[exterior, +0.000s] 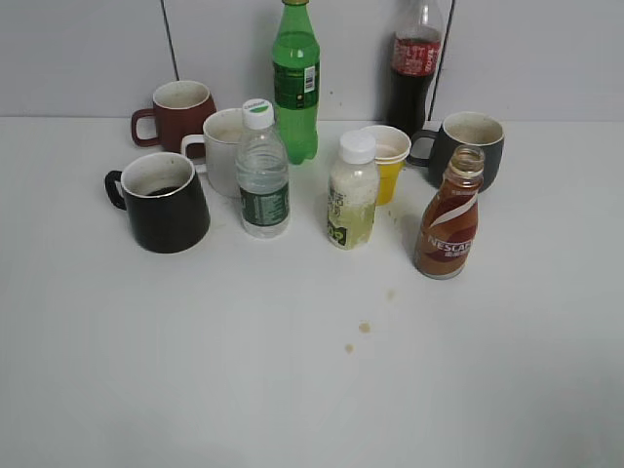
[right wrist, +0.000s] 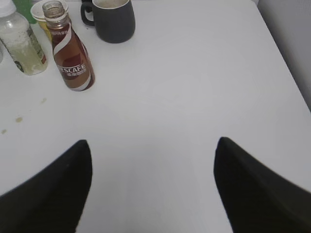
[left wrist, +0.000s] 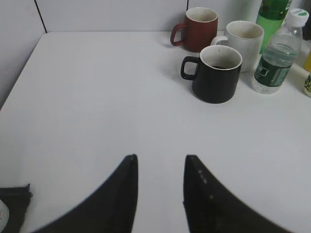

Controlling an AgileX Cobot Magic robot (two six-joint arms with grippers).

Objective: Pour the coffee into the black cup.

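Observation:
The coffee bottle [exterior: 448,228] with its Nescafe label stands upright and uncapped at the right of the table; it also shows in the right wrist view [right wrist: 70,58]. The glossy black cup [exterior: 164,203] stands at the left, dark liquid at its bottom; it also shows in the left wrist view [left wrist: 216,73]. My left gripper [left wrist: 160,162] is open and empty over bare table, well short of the cup. My right gripper [right wrist: 153,145] is wide open and empty, well short of the bottle. Neither gripper shows in the exterior view.
Around them stand a maroon mug [exterior: 177,113], a white mug [exterior: 226,151], a water bottle [exterior: 262,177], a green soda bottle [exterior: 295,83], a pale juice bottle [exterior: 352,194], a yellow paper cup [exterior: 387,161], a cola bottle [exterior: 413,68] and a dark grey mug [exterior: 466,146]. Brown drops [exterior: 364,328] stain the table.

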